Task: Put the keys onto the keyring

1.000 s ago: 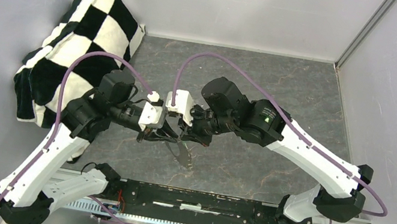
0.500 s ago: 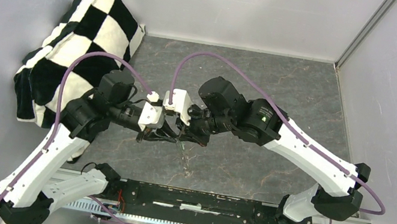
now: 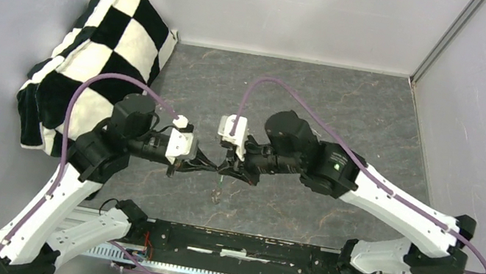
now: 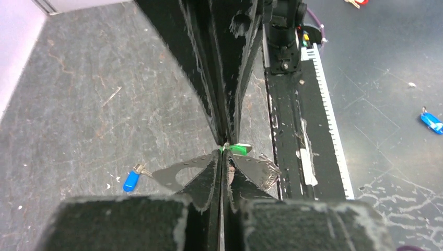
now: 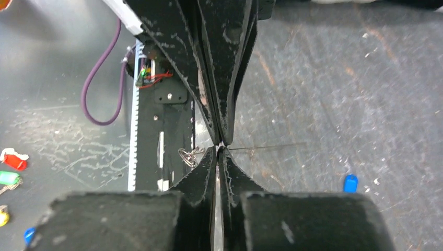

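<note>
Table (image 3: pixel 349 110): mottled grey stone texture | blue key (image 4: pixel 131 180): oblong plastic head

1. A dark grey, stone-patterned desk (image 3: pixel 349 110) with pale veins and scuff marks forms the base of the enclosure.
2. Plain pale grey-white walls (image 3: pixel 285 2) close its far, left and right edges, and slim aluminium posts (image 3: pixel 447 37) stand in both far corners.
3. A black-and-white chequered cushion (image 3: pixel 103 39) leans in the desk's far-left corner against the left wall.
4. A long black mounting rail (image 3: pixel 244 245) runs along the near edge.
5. The light is even and soft.
</note>
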Controlling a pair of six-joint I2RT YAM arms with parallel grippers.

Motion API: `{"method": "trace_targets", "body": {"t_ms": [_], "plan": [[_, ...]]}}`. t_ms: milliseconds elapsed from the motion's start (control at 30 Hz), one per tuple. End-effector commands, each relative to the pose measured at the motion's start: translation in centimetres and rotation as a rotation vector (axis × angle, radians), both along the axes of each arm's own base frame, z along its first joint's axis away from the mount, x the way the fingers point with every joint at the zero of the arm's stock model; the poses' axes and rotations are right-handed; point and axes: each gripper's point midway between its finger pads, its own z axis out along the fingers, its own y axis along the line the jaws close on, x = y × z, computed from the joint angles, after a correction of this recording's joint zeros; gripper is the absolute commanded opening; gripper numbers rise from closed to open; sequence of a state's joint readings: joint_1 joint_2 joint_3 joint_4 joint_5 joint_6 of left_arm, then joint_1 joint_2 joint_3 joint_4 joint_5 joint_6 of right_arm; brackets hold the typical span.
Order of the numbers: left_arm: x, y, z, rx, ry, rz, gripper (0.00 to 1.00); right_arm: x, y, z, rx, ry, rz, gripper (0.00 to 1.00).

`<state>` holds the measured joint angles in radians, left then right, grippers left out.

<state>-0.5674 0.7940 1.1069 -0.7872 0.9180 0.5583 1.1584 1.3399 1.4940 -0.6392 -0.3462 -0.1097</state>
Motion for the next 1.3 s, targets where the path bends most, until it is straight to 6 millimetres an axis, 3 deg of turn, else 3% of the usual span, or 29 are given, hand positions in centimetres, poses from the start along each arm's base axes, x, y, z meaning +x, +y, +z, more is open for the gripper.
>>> {"method": "trace_targets", "body": {"t_ms": [0, 167, 333, 433, 567, 800, 1100, 1267], "plan": [[1.3, -0.3, 2.8, -0.117, -0.052, 0.097, 0.02, -1.0, -0.1, 7.3, 0.340, -0.084, 0.009, 0.16], [0.9, -0.6, 3.7, -0.145, -0.013, 0.084, 0.02, -0.8, -2.5, 8.9, 0.452, -0.138, -0.056, 0.50], [0.5, -1.1, 6.0, -0.232, 0.025, 0.079, 0.02, -0.9, -3.9, 8.7, 0.508, -0.130, -0.087, 0.62], [0.5, -1.2, 7.8, -0.297, 0.040, 0.093, 0.02, -1.1, -4.2, 8.3, 0.529, -0.100, -0.095, 0.64], [1.0, -1.5, 10.0, -0.368, 0.038, 0.110, 0.02, 0.4, -4.4, 7.9, 0.552, -0.094, -0.192, 0.65], [2.4, -1.7, 13.7, -0.491, 0.082, 0.182, 0.02, 1.4, -5.0, 10.0, 0.695, -0.129, -0.260, 0.70], [2.2, -2.0, 14.7, -0.564, 0.118, 0.156, 0.02, 1.2, -3.4, 11.3, 0.697, -0.128, -0.207, 0.66], [1.6, -1.6, 14.4, -0.570, 0.080, 0.145, 0.02, 1.8, -3.4, 11.5, 0.685, -0.128, -0.238, 0.51]]}}
